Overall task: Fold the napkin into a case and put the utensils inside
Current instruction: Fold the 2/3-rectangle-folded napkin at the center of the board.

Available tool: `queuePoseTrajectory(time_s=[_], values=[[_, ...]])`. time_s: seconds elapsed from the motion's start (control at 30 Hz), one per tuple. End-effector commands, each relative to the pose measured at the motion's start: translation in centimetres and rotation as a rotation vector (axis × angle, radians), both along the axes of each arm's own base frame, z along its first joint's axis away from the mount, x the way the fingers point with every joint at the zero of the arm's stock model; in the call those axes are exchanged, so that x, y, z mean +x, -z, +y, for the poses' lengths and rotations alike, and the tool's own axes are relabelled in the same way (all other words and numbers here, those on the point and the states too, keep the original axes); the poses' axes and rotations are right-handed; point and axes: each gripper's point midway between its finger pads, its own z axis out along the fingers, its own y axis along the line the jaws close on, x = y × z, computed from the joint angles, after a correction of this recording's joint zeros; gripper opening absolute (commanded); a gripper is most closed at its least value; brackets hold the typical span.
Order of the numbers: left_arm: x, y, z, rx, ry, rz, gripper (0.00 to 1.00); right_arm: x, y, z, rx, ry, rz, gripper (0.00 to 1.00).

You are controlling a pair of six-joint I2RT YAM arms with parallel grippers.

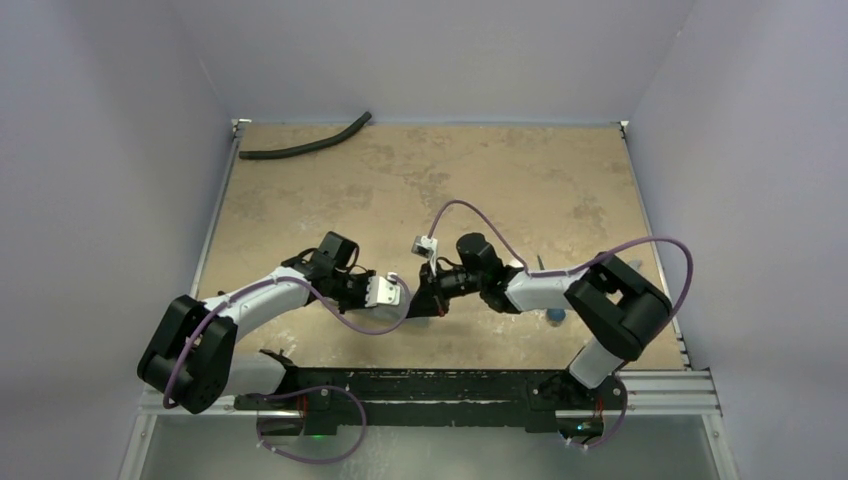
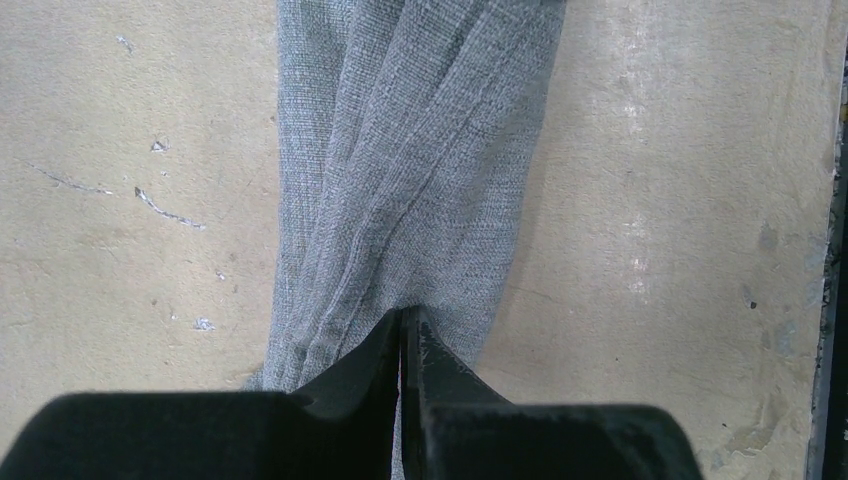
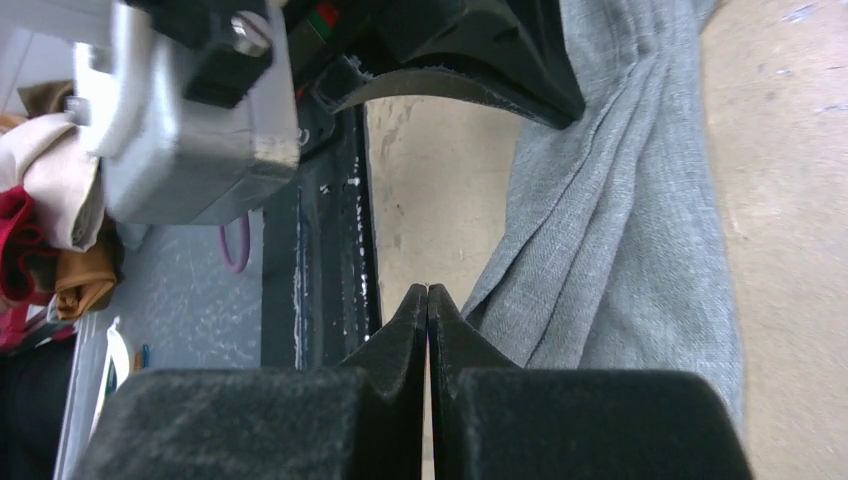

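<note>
My L gripper (image 2: 400, 330) is squeezed right down, tips nearly touching, w/ the napkin (image 2: 420, 170) caught between them. The grey cloth's folds all run together into the tips, then spread away from me as a long bunched strip over the table (image 2: 120, 160).

My R gripper (image 3: 428, 295) is closed too, fingers pressed flat together w/ no gap showing. The napkin sits just beside its right-hand finger and runs up to the L fingers (image 3: 480, 60), which clamp the cloth at the top of that view. Can't tell if the R tips nip any fabric or only touch its edge. Either way the cloth is a gathered, creased rope, not flat and not folded into a case.

From above, both grippers meet tip to tip near the middle of the table's near half, L arm reaching in from the left and R arm from the right. The napkin is hidden under them there.

Further out, one utensil (image 1: 553, 316) shows only its round blue end beside my R arm, on the table's right side & apart from the grippers. A black hose (image 1: 300, 148) lies at the far left corner.

In the R wrist view the L wrist's silver camera block (image 3: 190, 120) hangs close. A black rail (image 3: 320, 250) runs along the table's near edge, and a heap of red, tan & cream rags (image 3: 45, 200) sits beyond it.
</note>
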Motion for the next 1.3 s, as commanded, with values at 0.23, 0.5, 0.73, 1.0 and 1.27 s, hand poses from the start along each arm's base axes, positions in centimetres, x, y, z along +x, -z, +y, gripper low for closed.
queuePoseTrajectory(time_s=[0.23,0.5,0.73,1.0,1.27], values=[[-0.7,0.5,0.6,0.018,-0.024,0.054,0.02,2.3,4.7,1.1,-0.194,0.045,0.013,0.00],[-0.6,0.2,0.7,0.031,-0.003,0.042,0.03,3.1,7.8,0.7,-0.278,0.068,0.062,0.00],[0.8,-1.5,0.5,0.017,-0.015,-0.001,0.10,1.7,9.2,-0.2,-0.309,0.026,0.113,0.00],[1.7,-2.2,4.4,0.112,0.005,-0.044,0.13,1.5,8.3,-0.6,-0.292,-0.011,0.110,0.00],[1.8,-1.4,5.9,0.144,-0.021,-0.058,0.11,1.7,7.6,-0.3,-0.282,-0.021,0.096,0.00]])
